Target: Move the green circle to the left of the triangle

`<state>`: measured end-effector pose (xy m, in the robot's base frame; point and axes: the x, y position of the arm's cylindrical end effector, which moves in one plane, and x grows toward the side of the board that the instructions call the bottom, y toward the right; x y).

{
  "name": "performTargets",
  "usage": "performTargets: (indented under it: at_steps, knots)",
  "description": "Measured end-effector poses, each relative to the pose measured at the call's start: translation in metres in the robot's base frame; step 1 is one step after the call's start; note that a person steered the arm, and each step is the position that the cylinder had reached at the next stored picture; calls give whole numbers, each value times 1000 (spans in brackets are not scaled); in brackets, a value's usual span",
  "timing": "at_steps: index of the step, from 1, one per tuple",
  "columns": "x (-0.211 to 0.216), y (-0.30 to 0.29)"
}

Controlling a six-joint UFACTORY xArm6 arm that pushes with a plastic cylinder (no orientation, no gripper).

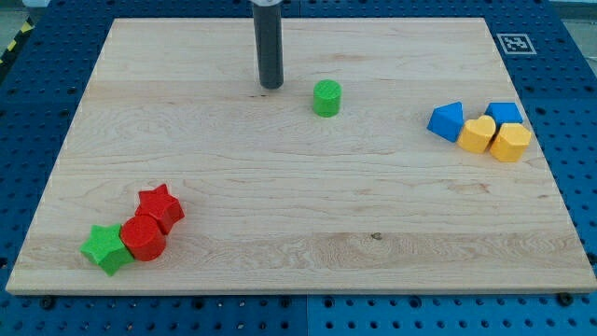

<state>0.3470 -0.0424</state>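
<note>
The green circle (327, 98) stands on the wooden board near the view's top centre. My tip (270, 86) rests on the board just to the view's left of it, a small gap apart. The blue triangle (448, 120) lies at the view's right, well to the right of the green circle. It touches a yellow heart (478, 134).
A yellow hexagon (510, 142) and a blue cube (505, 115) sit beside the heart at the right. A red star (160, 206), a red circle (143, 237) and a green star (106, 247) cluster at the bottom left. The board's edge (298, 19) runs along the top.
</note>
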Motion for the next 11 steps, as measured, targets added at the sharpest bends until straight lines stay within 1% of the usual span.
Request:
performTargets:
  at_steps: [1,3,4,5,6,8,10,11]
  knots:
    - [10,7]
    - [16,70]
    - [23,87]
    - [46,84]
    - [50,94]
    - [67,141]
    - [70,155]
    - [81,155]
